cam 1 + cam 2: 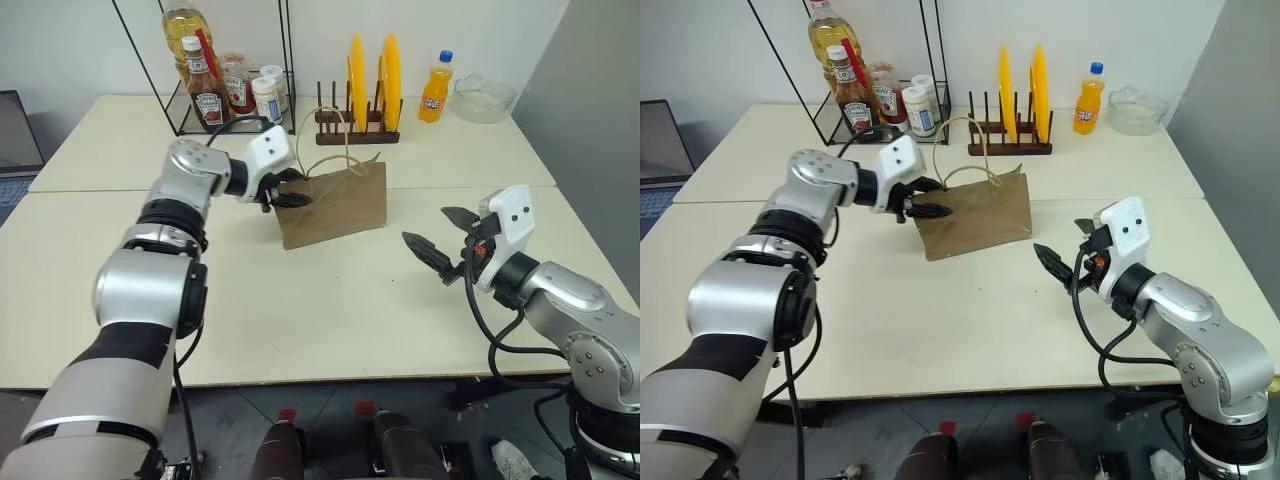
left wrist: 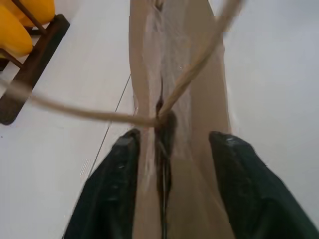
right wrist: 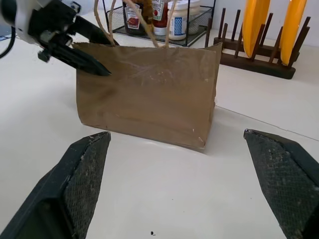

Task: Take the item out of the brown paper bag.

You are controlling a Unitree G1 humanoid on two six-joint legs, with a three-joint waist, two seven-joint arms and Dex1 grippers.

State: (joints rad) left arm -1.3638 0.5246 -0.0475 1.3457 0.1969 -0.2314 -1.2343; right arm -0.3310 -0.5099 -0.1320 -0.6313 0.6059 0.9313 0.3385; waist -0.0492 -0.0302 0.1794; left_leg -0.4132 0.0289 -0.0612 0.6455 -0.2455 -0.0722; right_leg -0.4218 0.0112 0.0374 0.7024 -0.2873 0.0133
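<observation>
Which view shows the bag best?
Right wrist view: the whole bag faces the camera, standing upright, with the left gripper at its top corner. The eye views show it from farther off. The left wrist view catches a close stretch of its rim and a handle.

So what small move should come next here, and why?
Probably back the left gripper off the brown paper bag rim: its open fingers straddle the top edge by the string handle. The right gripper waits open, apart from the bag.

Open table [image 1: 330,300] btwn right gripper [image 1: 440,245] & brown paper bag [image 1: 335,205]; handles [image 1: 335,140] cross bag mouth.
</observation>
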